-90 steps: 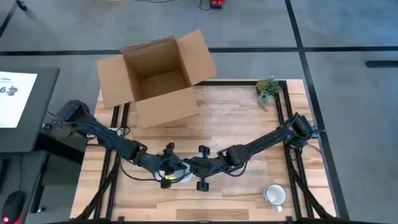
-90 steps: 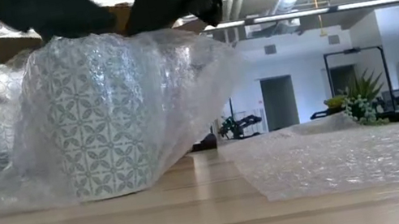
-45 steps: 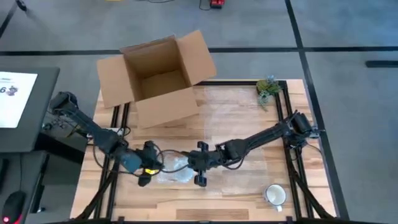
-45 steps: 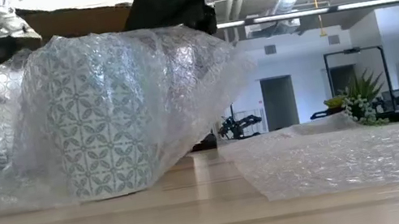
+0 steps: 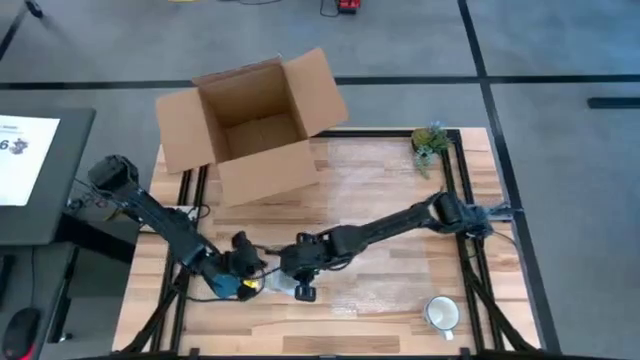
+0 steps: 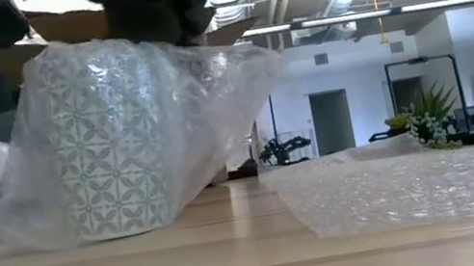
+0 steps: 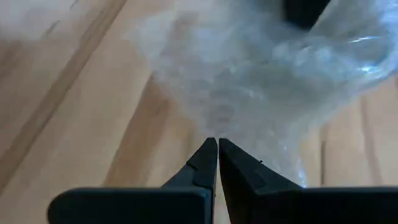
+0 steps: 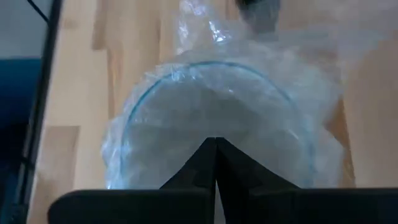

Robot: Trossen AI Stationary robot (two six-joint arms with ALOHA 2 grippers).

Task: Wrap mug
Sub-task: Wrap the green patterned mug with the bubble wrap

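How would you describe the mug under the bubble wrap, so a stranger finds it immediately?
Start at the open cardboard box and come toward the table's front edge. Between both grippers stands the patterned mug, draped in bubble wrap. The other mug, plain white, sits uncovered at the front right corner.

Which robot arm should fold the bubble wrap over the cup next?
Probably the right. The right gripper sits directly over the patterned mug, shut and empty above its rim. The left gripper is off to the side, shut and empty above the wrap's edge, so it seems better suited to holding tension.
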